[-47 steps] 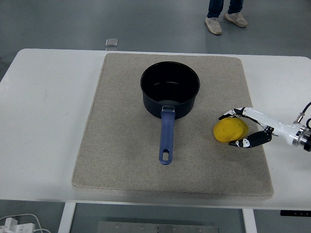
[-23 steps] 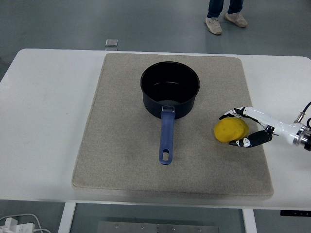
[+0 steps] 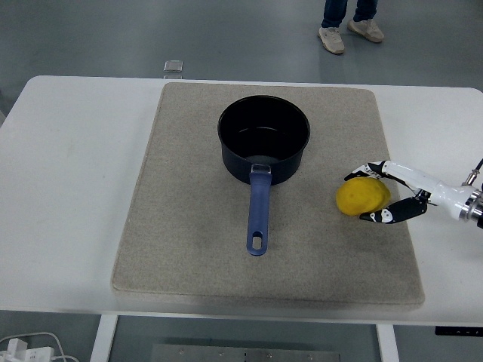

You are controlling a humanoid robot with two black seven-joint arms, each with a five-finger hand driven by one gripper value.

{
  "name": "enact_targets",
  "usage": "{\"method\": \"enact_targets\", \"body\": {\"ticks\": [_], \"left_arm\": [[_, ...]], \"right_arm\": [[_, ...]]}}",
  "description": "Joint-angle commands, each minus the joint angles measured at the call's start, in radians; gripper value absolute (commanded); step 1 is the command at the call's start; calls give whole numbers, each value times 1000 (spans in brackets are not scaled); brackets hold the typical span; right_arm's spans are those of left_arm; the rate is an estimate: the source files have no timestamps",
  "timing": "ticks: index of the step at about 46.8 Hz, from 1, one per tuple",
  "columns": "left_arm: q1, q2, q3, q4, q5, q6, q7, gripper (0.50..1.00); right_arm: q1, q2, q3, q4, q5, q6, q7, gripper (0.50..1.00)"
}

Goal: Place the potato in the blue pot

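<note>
**Potato in the right hand's grip, beside the pot**

The white worktop (image 3: 75, 188) carries a large beige felt mat (image 3: 189, 256) that covers most of its middle. At the far left bottom corner of the view, under the worktop's edge, a white cable and plug (image 3: 19, 348) lie on the floor.

On the mat's far half stands the blue pot (image 3: 264, 147), upright, its dark inside showing nothing in it. Its blue handle (image 3: 258, 211) points toward the near edge, with a hanging hole at its end.

To the right of the pot, apart from it, sits the yellow potato (image 3: 363, 197) on the mat, near the mat's right border. The right hand (image 3: 392, 192) comes in from the right edge, low over the mat. Its fingers (image 3: 381, 216) are curled around the potato, one set over its far side and one against its near side, pinching it between them. Whether the potato rests on the mat or is just clear of it cannot be told.

Beyond the worktop, on the grey floor, a small metal plate (image 3: 173, 66) lies near the far edge, and a person's legs and shoes (image 3: 349, 30) show at the top.
</note>
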Motion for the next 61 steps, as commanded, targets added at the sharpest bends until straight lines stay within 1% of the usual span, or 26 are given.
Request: {"method": "enact_targets", "body": {"ticks": [1,8,14,17,20,23,27,32,35,39,44,52,56,61], "left_arm": [[0,0,0,0,0,0,0,1000],[0,0,0,0,0,0,0,1000],[0,0,0,0,0,0,0,1000],[0,0,0,0,0,0,0,1000],[2,0,0,0,0,0,0,1000],[0,0,0,0,0,0,0,1000],[0,0,0,0,0,0,0,1000],[0,0,0,0,0,0,0,1000],[0,0,0,0,0,0,0,1000],[0,0,0,0,0,0,0,1000],[0,0,0,2,0,0,0,1000],[0,0,0,0,0,0,0,1000],[0,0,0,0,0,0,0,1000],[0,0,0,0,0,0,0,1000]], "right_arm": [[9,-11,3,1,1,12,0,500],[32,-29,16,1,2,32,0,500],[68,-51,20,1,7,55,0,500],[102,-52,20,1,8,69,0,500],[145,-58,22,0,10,95,-3,500],[194,-83,20,-3,31,118,-4,500],[259,-115,16,-16,100,159,-6,500],[343,-138,10,-39,137,214,-6,500],[374,-140,8,-43,137,230,-6,500],[385,-141,10,-45,137,234,-6,500],[385,-137,11,-45,139,234,-9,500],[386,-117,19,-40,139,231,-54,500],[404,-75,19,-40,140,224,-78,500],[434,9,6,-46,142,219,-110,500]]}}
